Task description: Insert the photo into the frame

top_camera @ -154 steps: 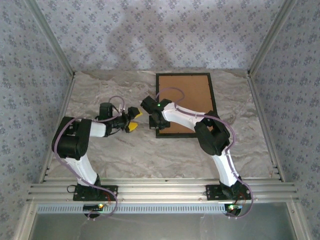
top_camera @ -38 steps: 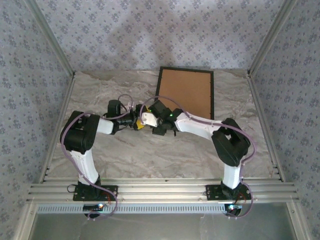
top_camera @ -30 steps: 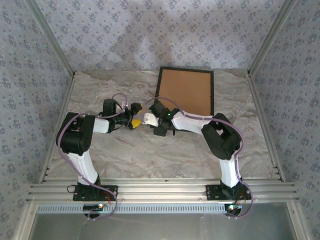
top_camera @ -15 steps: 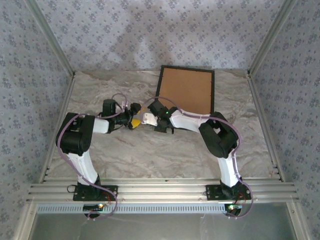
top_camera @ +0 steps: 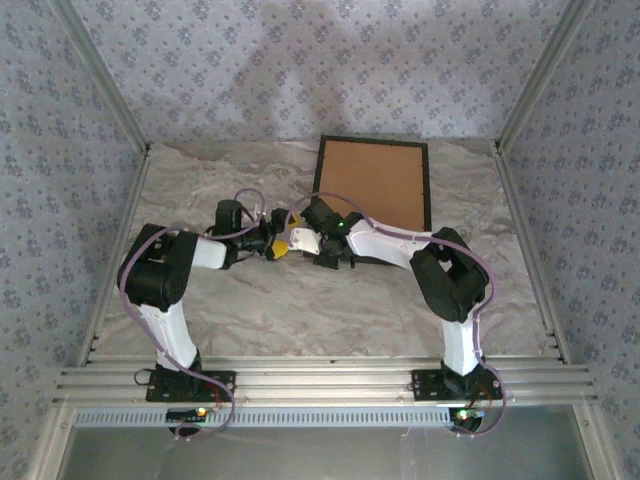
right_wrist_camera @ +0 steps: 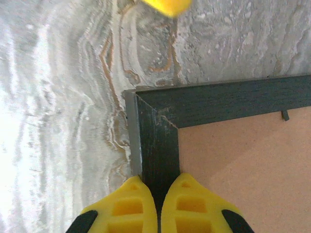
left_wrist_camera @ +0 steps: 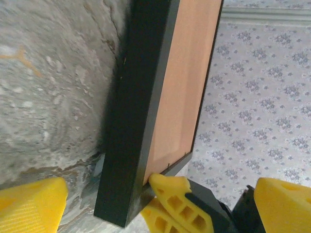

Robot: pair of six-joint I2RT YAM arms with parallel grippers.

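Right gripper (right_wrist_camera: 158,187): closed tight; I see its yellow pads shut on nothing over the black rail of the frame (right_wrist_camera: 160,141) just beside the near-left corner
Left gripper (top_camera: 272,243): jaws wide, holding nothing; it hovers just beside that same corner
Frame: lying at the far right of the marbled table (right_wrist_camera: 58,97); brown backing board (right_wrist_camera: 243,155) facing up
Handling: I judge it stiff and light, likely to slide on the table; the rail is thin, so a one-corner pinch could twist loose
Where to hold: the rail near a corner; a second grip on the adjoining side would steady it
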